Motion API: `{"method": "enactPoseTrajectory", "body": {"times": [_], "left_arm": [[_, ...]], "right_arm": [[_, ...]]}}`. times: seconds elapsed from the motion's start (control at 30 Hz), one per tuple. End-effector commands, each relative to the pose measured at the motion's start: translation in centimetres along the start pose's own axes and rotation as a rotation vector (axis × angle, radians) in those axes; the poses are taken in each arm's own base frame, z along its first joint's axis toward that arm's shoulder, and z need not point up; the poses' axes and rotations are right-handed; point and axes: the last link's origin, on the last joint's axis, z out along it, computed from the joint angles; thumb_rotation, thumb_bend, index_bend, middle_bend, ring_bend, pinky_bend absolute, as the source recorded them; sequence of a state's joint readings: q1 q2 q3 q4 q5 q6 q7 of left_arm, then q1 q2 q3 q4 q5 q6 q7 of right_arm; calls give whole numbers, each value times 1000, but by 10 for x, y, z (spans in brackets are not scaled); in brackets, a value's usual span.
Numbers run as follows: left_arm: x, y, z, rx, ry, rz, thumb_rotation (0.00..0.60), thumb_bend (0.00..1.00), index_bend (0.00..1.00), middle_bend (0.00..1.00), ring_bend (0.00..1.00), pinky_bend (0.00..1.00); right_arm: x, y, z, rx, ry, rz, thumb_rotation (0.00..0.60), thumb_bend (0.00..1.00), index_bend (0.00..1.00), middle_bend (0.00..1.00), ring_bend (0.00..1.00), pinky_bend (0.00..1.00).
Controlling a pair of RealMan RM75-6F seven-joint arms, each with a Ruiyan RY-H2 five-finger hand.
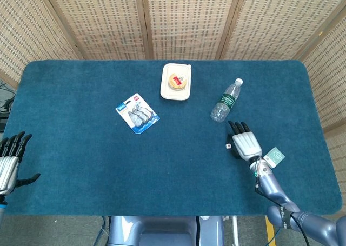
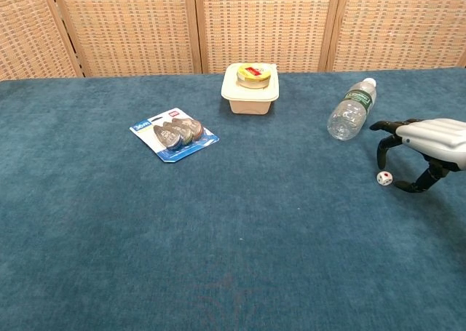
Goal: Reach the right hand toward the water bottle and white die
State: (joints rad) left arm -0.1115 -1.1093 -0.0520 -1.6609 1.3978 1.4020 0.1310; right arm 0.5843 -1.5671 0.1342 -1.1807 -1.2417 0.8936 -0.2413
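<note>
A clear water bottle [image 1: 225,100] [image 2: 349,112] with a green label and white cap lies on its side on the blue tabletop, at the right. A small white die [image 1: 228,146] [image 2: 384,178] sits in front of it. My right hand [image 1: 244,140] [image 2: 426,143] is down at the tabletop just right of the die, palm down, fingers spread and curved downward, holding nothing; its fingertips reach close to the bottle's base. My left hand [image 1: 9,160] is held open above the table's far left edge, seen only in the head view.
A cream container [image 1: 176,82] [image 2: 251,87] with a yellow and red item on its lid stands at the back centre. A blister pack [image 1: 138,113] [image 2: 174,134] of small items lies left of centre. Woven screens close off the back.
</note>
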Motion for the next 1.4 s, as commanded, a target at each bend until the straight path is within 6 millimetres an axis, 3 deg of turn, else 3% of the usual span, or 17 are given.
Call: {"method": "enactPoseTrajectory", "body": {"times": [0.03, 0.57, 0.93, 1.2, 1.37, 1.4], "left_arm": [[0, 0, 0, 1, -1, 0, 600, 46, 0, 0, 0, 0], [0, 0, 1, 5, -3, -1, 600, 46, 0, 0, 0, 0], [1, 0, -1, -1, -2, -6, 600, 45, 0, 0, 0, 0], [4, -3, -2, 2, 7, -22, 600, 46, 0, 0, 0, 0], [6, -5, -1, 8, 4, -30, 600, 46, 0, 0, 0, 0], [6, -5, -1, 7, 4, -31, 600, 46, 0, 0, 0, 0]], "right_arm": [[-1, -1, 1, 4, -1, 2, 600, 414, 393, 0, 0, 0], [-6, 2, 6, -7, 10, -13, 600, 459, 546, 0, 0, 0], [77, -52, -39, 211, 179, 36, 600, 510, 551, 3, 0, 0], [118, -85, -38, 249, 236, 12, 600, 507, 551, 4, 0, 0], [131, -97, -31, 235, 250, 13, 600, 508, 544, 4, 0, 0], [133, -98, -30, 229, 250, 12, 600, 504, 503, 3, 0, 0]]}}
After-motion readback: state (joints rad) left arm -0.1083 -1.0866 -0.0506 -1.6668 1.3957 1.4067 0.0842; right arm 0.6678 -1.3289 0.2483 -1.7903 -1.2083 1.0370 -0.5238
